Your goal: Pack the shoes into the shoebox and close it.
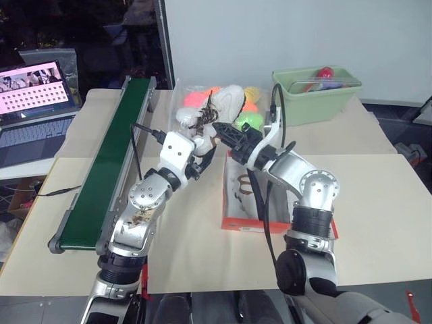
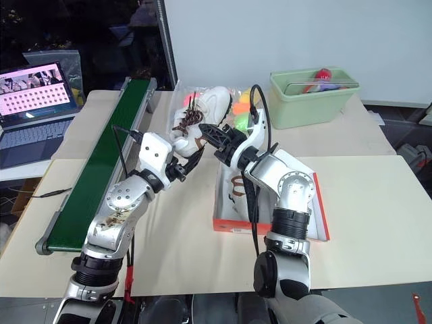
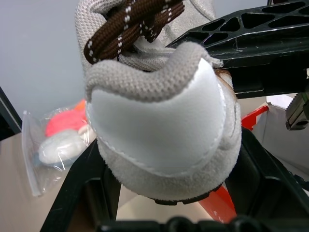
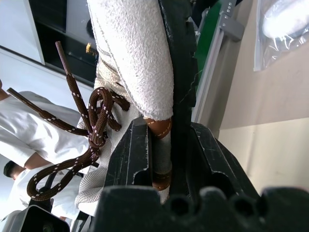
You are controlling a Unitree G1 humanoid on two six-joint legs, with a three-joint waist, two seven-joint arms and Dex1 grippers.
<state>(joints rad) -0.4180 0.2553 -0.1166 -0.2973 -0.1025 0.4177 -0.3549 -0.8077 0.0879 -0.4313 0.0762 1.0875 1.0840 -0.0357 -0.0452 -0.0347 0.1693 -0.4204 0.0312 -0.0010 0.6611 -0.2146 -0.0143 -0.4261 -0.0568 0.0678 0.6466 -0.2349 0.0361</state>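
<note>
While both pincers meet above the counter (image 1: 378, 202), one sneaker (image 2: 202, 111) hangs in the air between them, clear of the shoebox (image 2: 226, 223). Left pincer (image 1: 202, 152) is partly open, its fingers (image 3: 87, 183) on either side of the heel. Right pincer (image 2: 209, 131) is clamped narrow on the dark sole edge and side wall near the heel end of the midfoot; its fingers (image 4: 133, 164) pinch the rim tight. Sneaker's long axis runs away from the left pincer, heel toward it, toe up and away, tilted steeply, sole side facing the right pincer. Brown laces (image 4: 91, 130) hang loose above the left pincer. Shoebox sits open on the counter below and just behind the right pincer, long axis running away from the robot; second sneaker (image 1: 243, 189) lies inside it, lengthwise.
</note>
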